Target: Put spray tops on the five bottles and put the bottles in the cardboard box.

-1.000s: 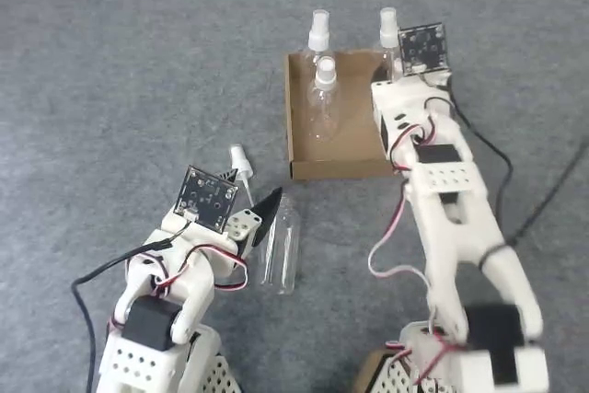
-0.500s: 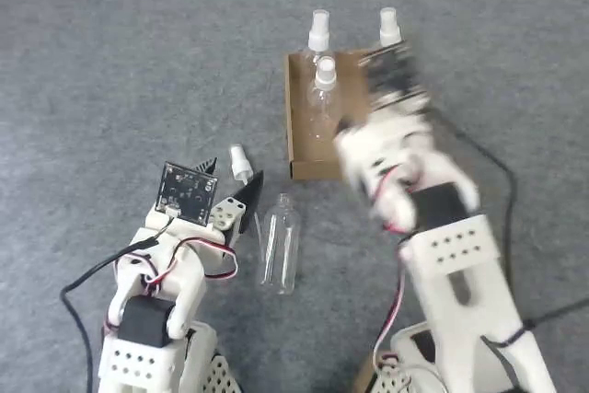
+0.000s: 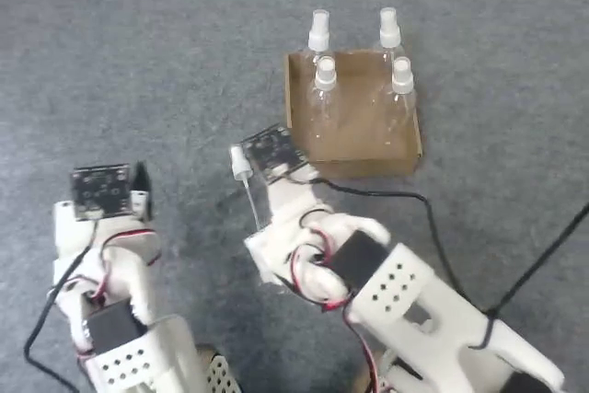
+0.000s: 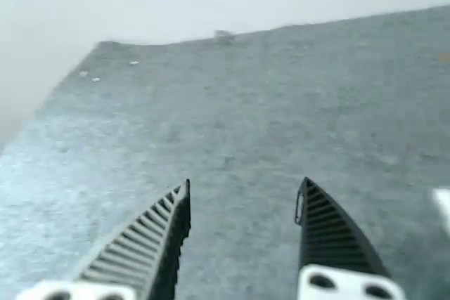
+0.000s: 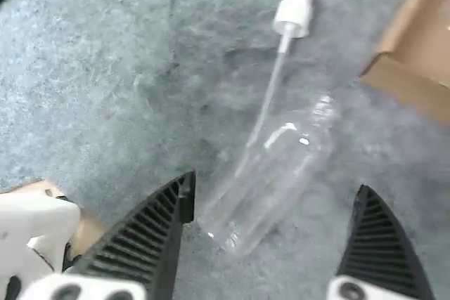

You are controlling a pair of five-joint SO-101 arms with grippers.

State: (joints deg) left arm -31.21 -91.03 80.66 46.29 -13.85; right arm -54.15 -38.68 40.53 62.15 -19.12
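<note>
left pincer (image 4: 245, 185) apart | right pincer (image 5: 275, 186) apart above lying bottle (image 5: 285, 163), loose spray top (image 5: 292, 9) beside | cardboard box (image 5: 415, 61) cut off

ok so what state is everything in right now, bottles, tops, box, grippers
capped bottles: four, upright, spray tops on, in the box
cardboard box: open top, holds those four
fifth bottle: on its side on the table, no top
loose spray top: lying beside it, not fitted
left gripper: open, empty
right gripper: open, empty, over the fifth bottle
</note>
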